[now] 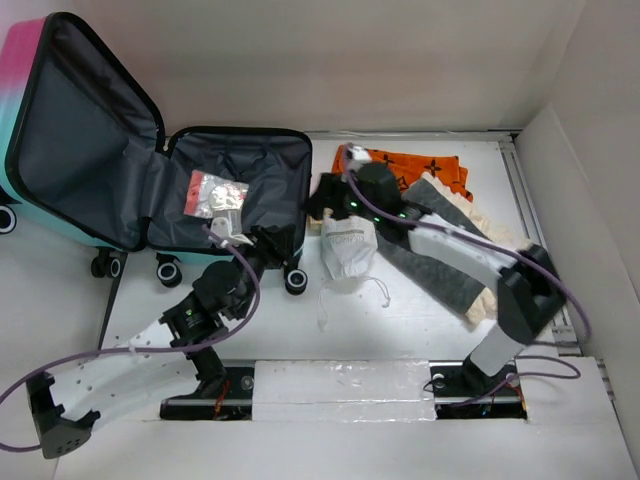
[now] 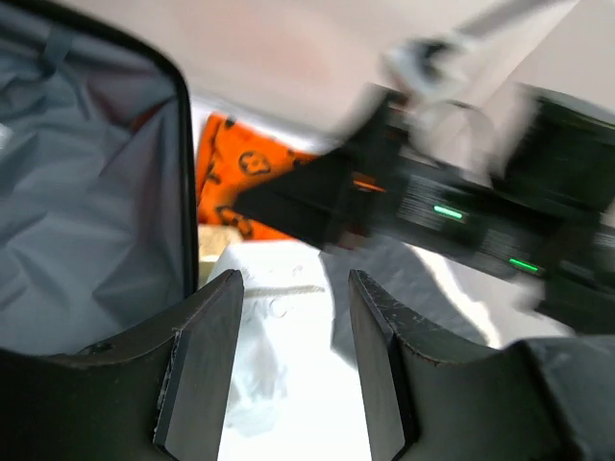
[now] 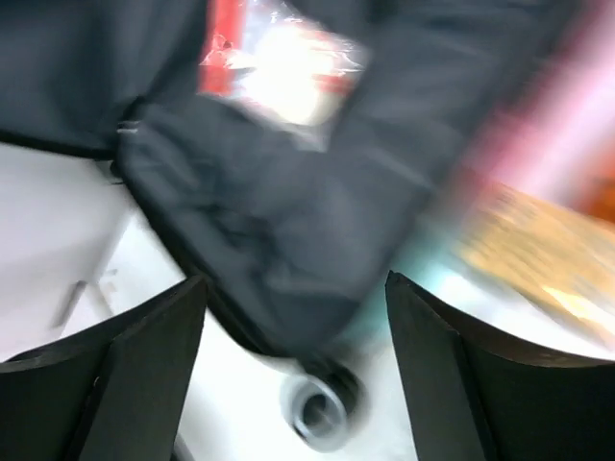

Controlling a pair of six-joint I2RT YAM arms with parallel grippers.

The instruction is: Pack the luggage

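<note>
The luggage (image 1: 100, 150) lies open at the left, its pink-to-turquoise lid raised and its dark grey lining showing. A clear packet with a red label (image 1: 213, 193) lies in the lower half. A white drawstring bag (image 1: 348, 250) lies on the table just right of the luggage. My left gripper (image 1: 278, 243) is open and empty at the luggage's right front corner. In the left wrist view (image 2: 293, 279) the bag (image 2: 279, 327) shows between the fingers. My right gripper (image 1: 322, 200) is open and empty beside the luggage's right wall. In the right wrist view (image 3: 293, 279) it points at the lining (image 3: 288, 211) and a wheel (image 3: 322, 413).
An orange patterned scarf (image 1: 405, 168) lies at the back right. Grey and cream cloths (image 1: 450, 265) lie under the right arm. White walls enclose the table at the back and right. The two grippers are close together by the luggage's right edge.
</note>
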